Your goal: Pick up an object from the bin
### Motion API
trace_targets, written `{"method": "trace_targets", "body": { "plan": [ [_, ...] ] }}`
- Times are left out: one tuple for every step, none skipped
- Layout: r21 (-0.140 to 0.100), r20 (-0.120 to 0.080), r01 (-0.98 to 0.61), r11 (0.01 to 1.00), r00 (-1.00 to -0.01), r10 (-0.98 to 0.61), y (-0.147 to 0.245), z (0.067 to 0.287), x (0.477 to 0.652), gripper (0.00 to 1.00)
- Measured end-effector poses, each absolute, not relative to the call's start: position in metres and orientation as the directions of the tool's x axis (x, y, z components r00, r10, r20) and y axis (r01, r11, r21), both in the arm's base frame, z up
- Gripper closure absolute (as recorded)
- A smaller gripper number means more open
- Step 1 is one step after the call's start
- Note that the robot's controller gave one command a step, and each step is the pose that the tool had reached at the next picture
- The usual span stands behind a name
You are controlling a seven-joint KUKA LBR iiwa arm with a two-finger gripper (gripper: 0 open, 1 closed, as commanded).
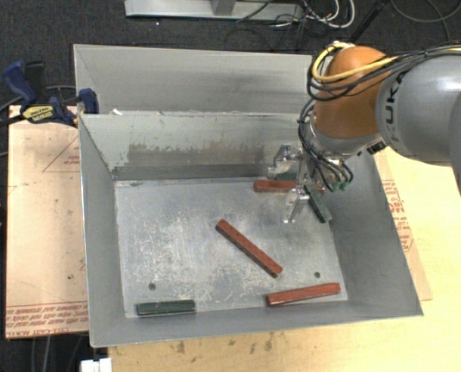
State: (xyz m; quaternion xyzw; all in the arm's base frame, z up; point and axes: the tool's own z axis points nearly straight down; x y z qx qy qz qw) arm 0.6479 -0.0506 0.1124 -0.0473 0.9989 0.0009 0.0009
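My gripper (306, 210) hangs over the right rear part of the bin floor, open, with two pale fingers pointing down and the end of a red-brown stick visible between them. This short red-brown stick (272, 185) lies just left of the gripper near the back wall, its right end between the fingers. A longer red-brown stick (249, 248) lies diagonally on the floor in the middle, in front and to the left of the fingertips.
Another red-brown stick (303, 294) lies along the front right of the floor. A dark grey-green bar (165, 308) rests at the front left corner. The bin's sloping walls rise on all sides; the arm enters from the right.
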Motion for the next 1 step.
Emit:
{"method": "trace_targets", "body": {
  "plan": [
    [-0.002, -0.014, -0.219, 0.976, -0.976, -0.219, -0.0578, 0.0794, 0.6599, 1.0]
  ]
}}
